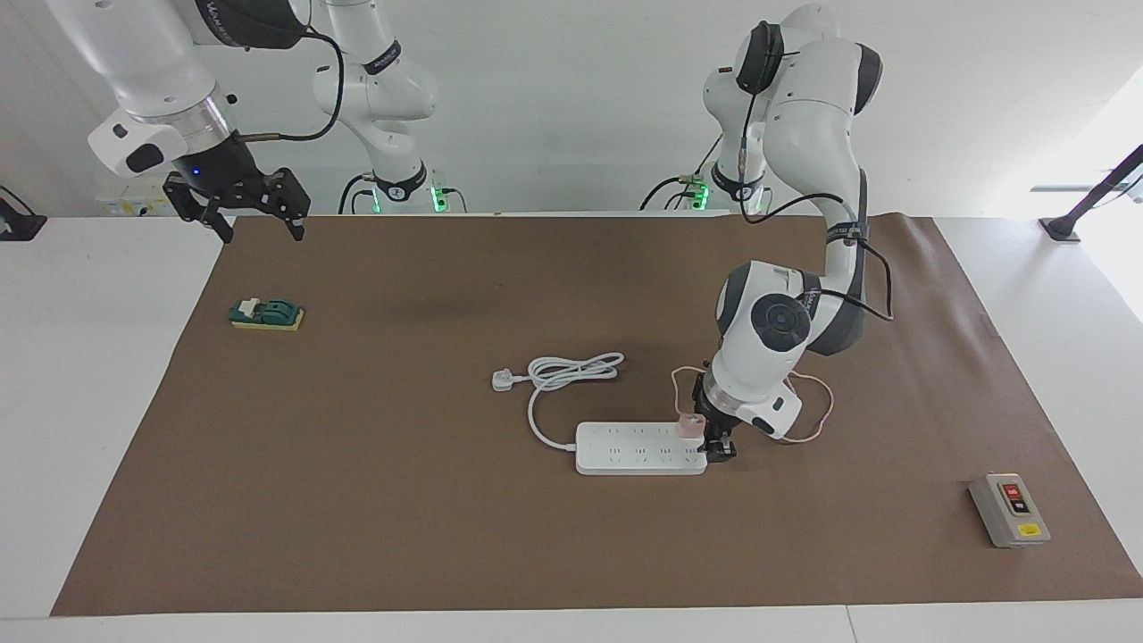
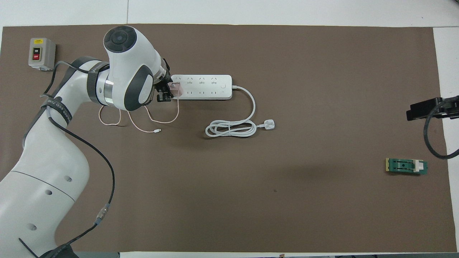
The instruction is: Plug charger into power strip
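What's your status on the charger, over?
Left pincer beside the charger, grip not clear. Charger seated on power strip, end toward left arm. Right pincer open, waiting up by table corner. Nothing in the way.

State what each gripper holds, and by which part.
Nothing, it seems: the charger sits at one end of the power strip, the left gripper beside it; the right gripper waits open, empty.

We cannot tell whether the left gripper (image 1: 720, 444) touches the charger (image 1: 687, 425); its fingers are in view right beside it, but no clear gap or contact shows between them. The charger's prongs are hidden against the power strip (image 1: 625, 448). The right gripper (image 2: 426, 109) is cut off by the overhead view's edge.
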Available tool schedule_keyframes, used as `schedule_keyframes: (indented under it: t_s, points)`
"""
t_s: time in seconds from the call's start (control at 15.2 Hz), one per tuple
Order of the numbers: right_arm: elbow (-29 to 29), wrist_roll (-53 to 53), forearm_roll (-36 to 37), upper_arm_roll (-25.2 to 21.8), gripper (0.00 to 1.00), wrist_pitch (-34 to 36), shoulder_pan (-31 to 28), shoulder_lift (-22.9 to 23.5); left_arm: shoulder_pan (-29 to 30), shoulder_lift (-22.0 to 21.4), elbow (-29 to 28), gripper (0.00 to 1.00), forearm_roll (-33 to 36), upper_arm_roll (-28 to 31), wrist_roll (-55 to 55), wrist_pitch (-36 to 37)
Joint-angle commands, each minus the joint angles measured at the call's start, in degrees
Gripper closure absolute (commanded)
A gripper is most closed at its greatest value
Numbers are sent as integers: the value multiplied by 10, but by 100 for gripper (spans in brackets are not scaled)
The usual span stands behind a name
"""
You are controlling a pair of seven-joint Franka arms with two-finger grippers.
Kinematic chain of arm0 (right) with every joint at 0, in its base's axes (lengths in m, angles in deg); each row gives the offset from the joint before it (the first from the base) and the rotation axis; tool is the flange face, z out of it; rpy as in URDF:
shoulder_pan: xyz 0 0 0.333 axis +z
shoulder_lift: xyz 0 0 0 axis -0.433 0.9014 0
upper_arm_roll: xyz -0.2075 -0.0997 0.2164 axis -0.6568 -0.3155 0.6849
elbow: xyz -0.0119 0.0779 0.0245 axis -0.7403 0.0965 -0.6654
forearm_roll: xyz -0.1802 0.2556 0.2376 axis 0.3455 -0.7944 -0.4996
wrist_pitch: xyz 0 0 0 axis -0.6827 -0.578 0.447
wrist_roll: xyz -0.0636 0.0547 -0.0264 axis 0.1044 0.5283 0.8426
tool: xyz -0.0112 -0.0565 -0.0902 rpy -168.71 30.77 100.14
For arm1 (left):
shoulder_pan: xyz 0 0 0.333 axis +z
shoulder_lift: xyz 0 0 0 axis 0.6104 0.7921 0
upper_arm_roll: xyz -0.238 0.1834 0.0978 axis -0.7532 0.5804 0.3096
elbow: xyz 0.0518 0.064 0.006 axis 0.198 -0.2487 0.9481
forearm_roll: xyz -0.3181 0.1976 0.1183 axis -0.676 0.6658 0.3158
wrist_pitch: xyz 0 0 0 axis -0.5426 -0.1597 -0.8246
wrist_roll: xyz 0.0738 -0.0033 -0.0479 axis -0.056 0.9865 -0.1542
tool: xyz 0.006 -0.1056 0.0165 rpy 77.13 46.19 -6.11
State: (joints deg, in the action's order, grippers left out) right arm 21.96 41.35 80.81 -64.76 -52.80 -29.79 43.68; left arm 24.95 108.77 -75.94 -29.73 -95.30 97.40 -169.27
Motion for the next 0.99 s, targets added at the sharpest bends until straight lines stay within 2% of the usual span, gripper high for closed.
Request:
schedule_keyframes:
  t_s: [0.0, 0.26, 0.53, 0.72, 0.92]
  points:
    - [12, -6, -10, 5, 0, 5, -8, -11, 3, 17, 23, 45, 11, 0, -6, 0]
    - [11, -6, -10, 4, 0, 5, -7, -11, -2, 2, 20, 45, 9, 1, -2, 2]
    - [11, -6, -10, 5, 0, 5, -8, -11, 4, -27, 29, 45, 13, -3, -15, 68]
    - [11, -6, -10, 4, 0, 5, -8, -11, 23, -55, 32, 44, 12, -6, -59, 102]
    - [11, -6, -10, 5, 0, 5, -7, -11, 39, -85, 32, 44, 14, -7, -156, 117]
